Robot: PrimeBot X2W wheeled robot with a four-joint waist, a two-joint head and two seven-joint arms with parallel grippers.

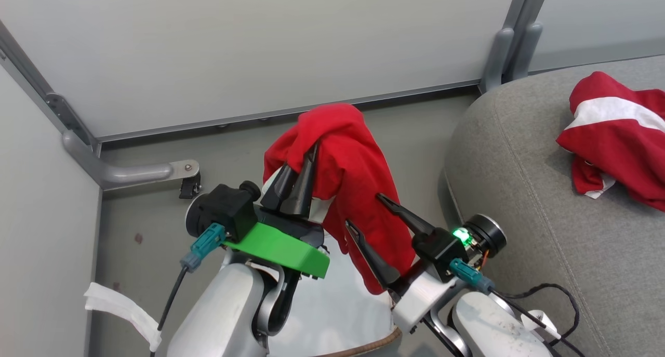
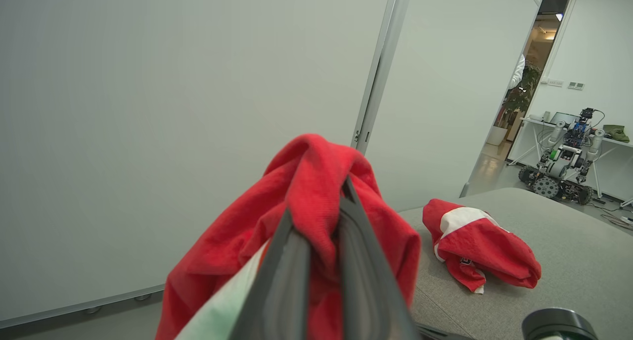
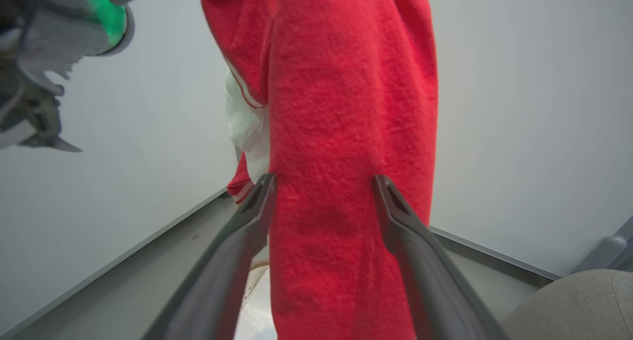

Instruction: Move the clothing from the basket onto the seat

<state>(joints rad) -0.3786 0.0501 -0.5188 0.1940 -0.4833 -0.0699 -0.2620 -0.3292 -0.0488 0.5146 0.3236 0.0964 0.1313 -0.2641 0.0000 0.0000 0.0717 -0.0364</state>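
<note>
My left gripper (image 1: pixel 304 162) is shut on the bunched top of a red garment (image 1: pixel 353 180), held up in the air with white banding showing underneath. In the left wrist view the cloth (image 2: pixel 306 181) drapes over the shut left gripper (image 2: pixel 319 201). My right gripper (image 1: pixel 362 209) stands open, its fingers on either side of the hanging cloth (image 3: pixel 346 107), not closed on it (image 3: pixel 324 177). The basket (image 1: pixel 363 349) sits below, mostly hidden by my arms, its white liner showing. A second red and white garment (image 1: pixel 618 139) lies on the grey seat (image 1: pixel 519 190) at the right.
Pale partition walls stand close behind and to the left, with a metal foot and caster (image 1: pixel 156 172) on the floor. A black cable (image 1: pixel 550 294) lies on the seat's near edge. A white cloth strip (image 1: pixel 119 305) lies at lower left. Another robot (image 2: pixel 564 157) stands far off.
</note>
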